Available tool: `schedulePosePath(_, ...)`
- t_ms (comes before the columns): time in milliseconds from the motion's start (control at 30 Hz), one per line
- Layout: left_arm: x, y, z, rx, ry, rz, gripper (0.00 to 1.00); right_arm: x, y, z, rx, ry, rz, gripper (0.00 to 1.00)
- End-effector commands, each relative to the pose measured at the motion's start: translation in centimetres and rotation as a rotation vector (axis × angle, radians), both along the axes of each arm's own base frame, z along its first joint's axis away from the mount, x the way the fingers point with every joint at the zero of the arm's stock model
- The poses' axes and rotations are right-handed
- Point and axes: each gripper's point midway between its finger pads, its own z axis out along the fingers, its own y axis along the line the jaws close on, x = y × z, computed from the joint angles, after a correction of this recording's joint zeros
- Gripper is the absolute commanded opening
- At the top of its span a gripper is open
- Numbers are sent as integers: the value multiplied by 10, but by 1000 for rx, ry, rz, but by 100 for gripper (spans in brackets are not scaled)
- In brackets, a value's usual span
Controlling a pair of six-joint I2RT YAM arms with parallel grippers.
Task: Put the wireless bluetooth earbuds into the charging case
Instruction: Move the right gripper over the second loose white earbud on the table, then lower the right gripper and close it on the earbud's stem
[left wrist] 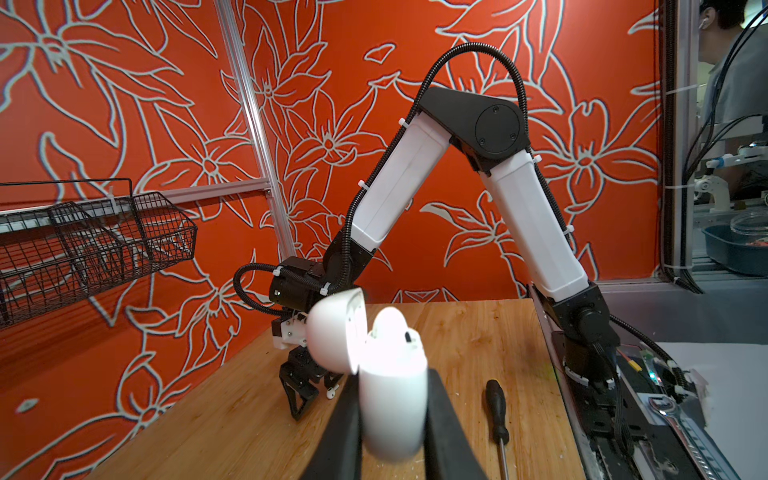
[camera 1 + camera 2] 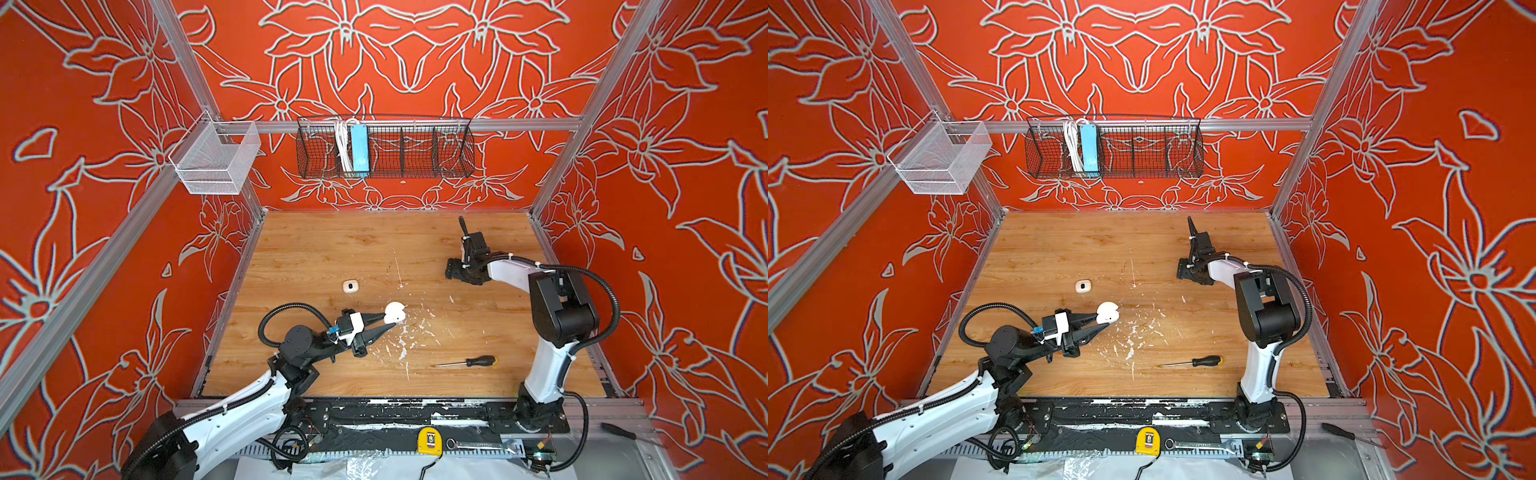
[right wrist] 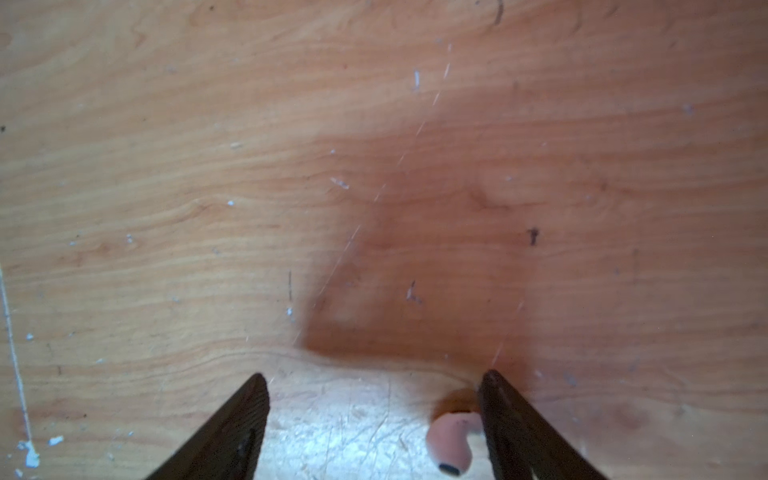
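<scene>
Left wrist: left hand clamped on charging case.

Two earbuds, one charging case, two baskets

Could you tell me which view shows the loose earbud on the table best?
The right wrist view: the earbud lies close up between the right gripper's fingers. The left wrist view shows only a tiny white speck; both top views miss it.

Your wooden worktop is flecked with white paint; on it you have a white rounded-square box, a screwdriver and one earbud.
</scene>
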Motion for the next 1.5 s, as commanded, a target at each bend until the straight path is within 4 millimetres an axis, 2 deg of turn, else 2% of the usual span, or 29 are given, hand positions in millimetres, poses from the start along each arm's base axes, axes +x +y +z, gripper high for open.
schedulePosePath(0,-6,0,12,-19,-41,-12,0,-29,5,-17,-14,78,2,80)
schedulePosePath(400,-6,0,12,-17,-42,-9,0,-53,16,-9,-84,47,26,77)
schedulePosePath(467,-6,0,11,-15,-43,-9,0,-54,14,-10,-100,50,17,74)
schedulePosePath(833,-7,0,13,-16,-46,-12,0,-40,-8,-18,-261,81,-45,73)
schedulePosePath(1000,-6,0,11,-11,-45,-9,0,-36,-1,-21,-226,82,-38,64)
schedulePosePath(1300,-6,0,13,-9,-44,-4,0,-34,4,-26,-210,86,-37,53)
schedulePosePath(1467,-6,0,13,-10,-43,-6,0,-32,3,-26,-213,79,-48,50)
